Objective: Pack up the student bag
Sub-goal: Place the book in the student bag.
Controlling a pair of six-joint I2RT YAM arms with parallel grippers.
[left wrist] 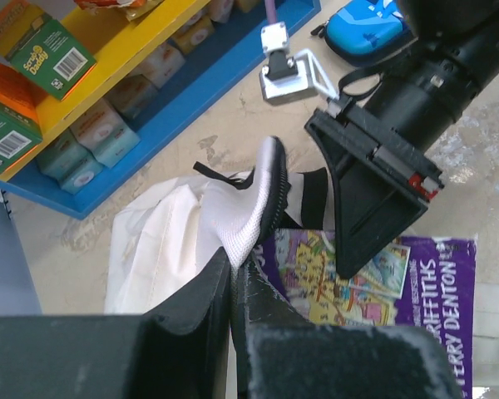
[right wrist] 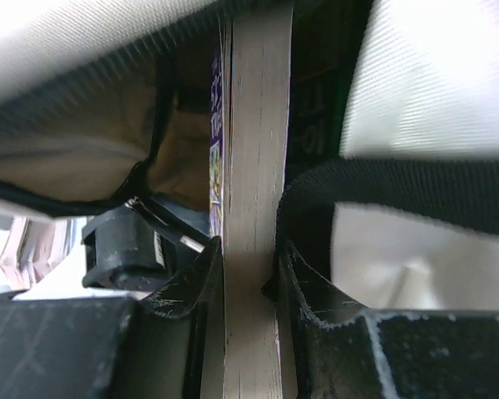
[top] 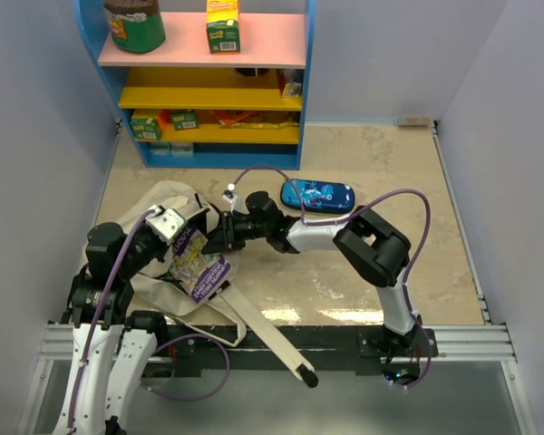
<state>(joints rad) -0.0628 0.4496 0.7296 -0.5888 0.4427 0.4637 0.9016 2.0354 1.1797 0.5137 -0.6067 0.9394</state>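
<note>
The student bag [top: 159,204], soft cream canvas with black-trimmed edges, lies crumpled at the near left of the table. My left gripper [left wrist: 237,262] is shut on a white woven fold of the bag's [left wrist: 166,241] rim and holds it up. A book with a purple cartoon cover [top: 199,265] lies at the bag's mouth. My right gripper [right wrist: 248,266] is shut on the book's pale page edge [right wrist: 254,125], one finger on each side. Cream canvas and black trim [right wrist: 432,75] surround the book in the right wrist view. From above, the right gripper [top: 219,237] sits just right of the left gripper [top: 177,227].
A blue zip pencil case [top: 318,195] lies on the table behind the right arm. A blue shelf unit [top: 208,91] with boxes and packets stands at the back. A long beige strap [top: 267,340] trails off the table's near edge.
</note>
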